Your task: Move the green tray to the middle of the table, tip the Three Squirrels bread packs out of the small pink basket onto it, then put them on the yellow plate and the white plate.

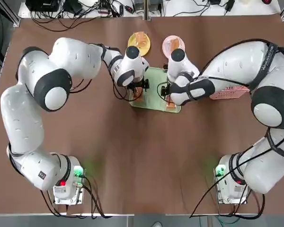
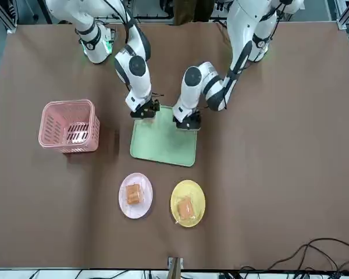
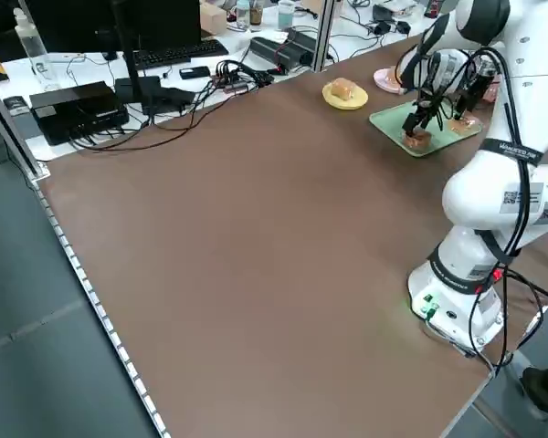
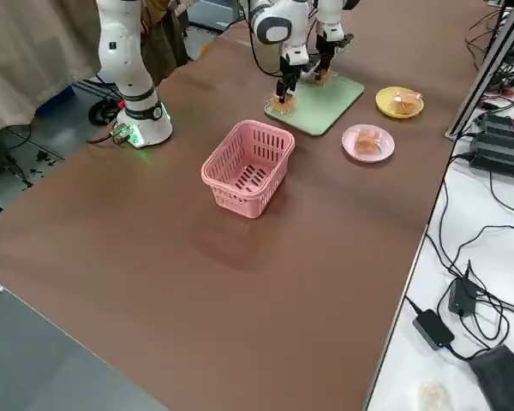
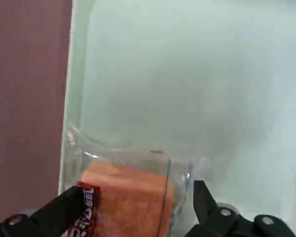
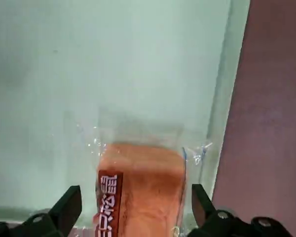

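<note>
Brown table (image 2: pixel 279 145): green tray (image 2: pixel 163 145) long axis front-to-back.

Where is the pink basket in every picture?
Top view: the small pink basket peeks out at the right, mostly under the right arm.
Front view: at the left, standing upright.
Left side view: hidden behind the arms.
Right side view: in the middle.
Left wrist view: not in it.
Right wrist view: not in it.
Shared landmark: the green tray, which lies beside the basket.
</note>
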You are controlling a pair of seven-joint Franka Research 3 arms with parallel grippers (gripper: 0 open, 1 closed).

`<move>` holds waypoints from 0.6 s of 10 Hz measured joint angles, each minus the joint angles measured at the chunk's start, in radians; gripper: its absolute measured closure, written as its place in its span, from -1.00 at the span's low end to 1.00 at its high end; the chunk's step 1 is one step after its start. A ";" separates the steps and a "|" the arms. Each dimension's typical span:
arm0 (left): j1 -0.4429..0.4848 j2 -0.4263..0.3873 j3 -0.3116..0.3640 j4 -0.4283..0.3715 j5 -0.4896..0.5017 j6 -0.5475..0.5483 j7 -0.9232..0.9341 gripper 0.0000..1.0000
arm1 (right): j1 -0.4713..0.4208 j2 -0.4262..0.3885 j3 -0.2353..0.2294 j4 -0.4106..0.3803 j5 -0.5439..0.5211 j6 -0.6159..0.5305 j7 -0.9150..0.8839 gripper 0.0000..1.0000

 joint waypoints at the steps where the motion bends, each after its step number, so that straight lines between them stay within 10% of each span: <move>1: 0.006 0.000 0.005 0.026 0.000 -0.056 0.022 -1.00 | 0.000 0.000 0.000 -0.012 0.000 0.024 0.000 -0.97; 6: -0.009 -0.002 0.004 0.149 0.000 -0.274 0.084 -1.00 | 0.002 0.032 0.000 -0.056 0.000 0.129 0.000 -0.97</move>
